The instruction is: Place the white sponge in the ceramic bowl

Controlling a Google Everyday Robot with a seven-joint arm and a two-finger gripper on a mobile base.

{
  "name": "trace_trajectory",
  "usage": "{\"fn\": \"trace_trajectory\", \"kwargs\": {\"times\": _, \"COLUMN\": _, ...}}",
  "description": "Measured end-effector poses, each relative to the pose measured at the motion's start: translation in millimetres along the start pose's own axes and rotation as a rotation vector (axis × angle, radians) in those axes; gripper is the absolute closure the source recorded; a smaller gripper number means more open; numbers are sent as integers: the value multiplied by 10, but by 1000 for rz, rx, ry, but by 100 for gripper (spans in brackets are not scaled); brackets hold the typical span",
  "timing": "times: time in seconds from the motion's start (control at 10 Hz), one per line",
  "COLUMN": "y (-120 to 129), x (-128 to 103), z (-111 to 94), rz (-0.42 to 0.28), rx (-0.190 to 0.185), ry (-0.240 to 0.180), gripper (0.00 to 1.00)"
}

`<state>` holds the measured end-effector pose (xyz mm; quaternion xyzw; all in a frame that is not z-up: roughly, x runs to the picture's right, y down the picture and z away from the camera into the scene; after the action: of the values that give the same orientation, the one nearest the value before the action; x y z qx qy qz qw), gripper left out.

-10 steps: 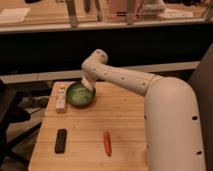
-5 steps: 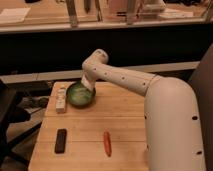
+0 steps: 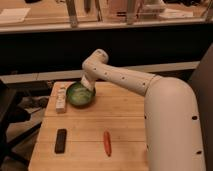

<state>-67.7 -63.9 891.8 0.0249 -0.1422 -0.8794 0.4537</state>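
Observation:
The green ceramic bowl point(image 3: 78, 95) sits at the back left of the wooden table point(image 3: 95, 130). My gripper point(image 3: 87, 84) hangs at the bowl's right rim, reaching down from the white arm point(image 3: 125, 80). A pale shape at the gripper, over the bowl's right edge, may be the white sponge; I cannot tell it apart from the gripper. An orange carrot point(image 3: 107, 143) lies near the table's front.
A white rectangular object point(image 3: 61, 99) lies left of the bowl at the table's left edge. A black rectangular object point(image 3: 60, 140) lies at the front left. A dark chair point(image 3: 10, 117) stands left of the table. A counter runs behind.

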Motion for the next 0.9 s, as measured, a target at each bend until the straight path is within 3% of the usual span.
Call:
{"fn": "trace_trajectory", "kwargs": {"times": 0.1, "y": 0, "x": 1, "z": 1, "rz": -3, "rx": 1, "ry": 0, "gripper": 82}}
{"fn": "trace_trajectory", "kwargs": {"times": 0.9, "y": 1, "x": 7, "z": 10, "rz": -28, "rx": 9, "ry": 2, "gripper": 76}}
